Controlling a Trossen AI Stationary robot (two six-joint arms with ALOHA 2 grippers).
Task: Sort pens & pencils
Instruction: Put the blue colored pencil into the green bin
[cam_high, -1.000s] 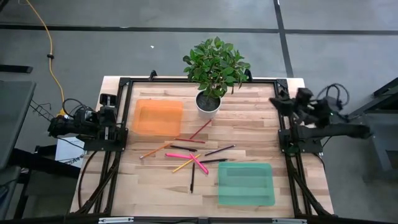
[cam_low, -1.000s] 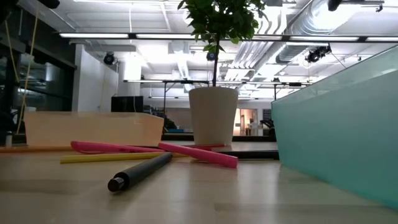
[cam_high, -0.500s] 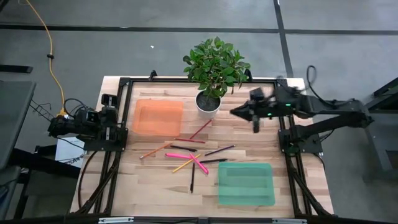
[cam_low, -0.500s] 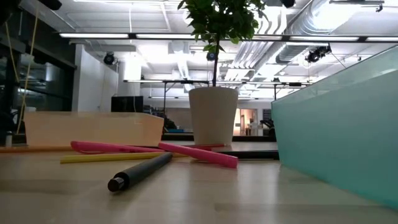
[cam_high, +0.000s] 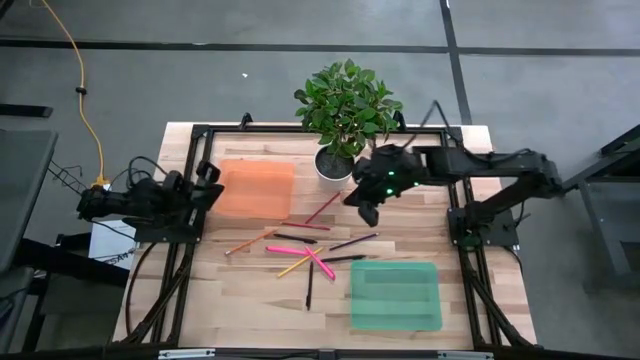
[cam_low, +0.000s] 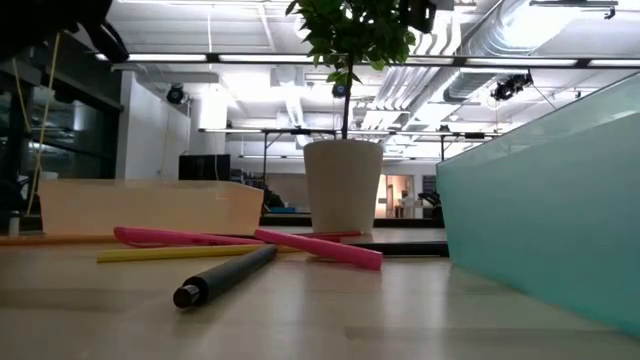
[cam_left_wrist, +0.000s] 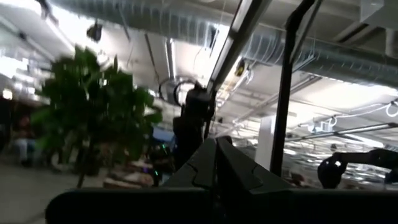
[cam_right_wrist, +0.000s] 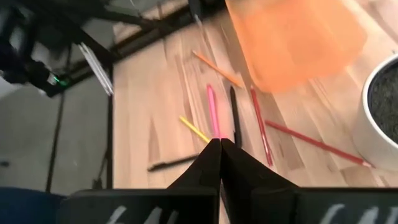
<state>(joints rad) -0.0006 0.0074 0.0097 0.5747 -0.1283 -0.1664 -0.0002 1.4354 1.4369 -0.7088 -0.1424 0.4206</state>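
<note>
Several slim pencils (cam_high: 322, 209) and pens (cam_high: 287, 250) strew planked table (cam_high: 250, 290).

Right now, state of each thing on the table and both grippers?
Left gripper: shut, empty, at the table's left edge.
Right gripper: shut, empty, above the table by the plant pot.
Orange bin: empty.
Green bin: empty.
Pens and pencils: loose on the table, unsorted.

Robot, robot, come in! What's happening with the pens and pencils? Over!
Right pincer shut, empty, beside plant pot. Left pincer shut at table's left edge. Pens and pencils loose between orange tray and green tray.
</note>
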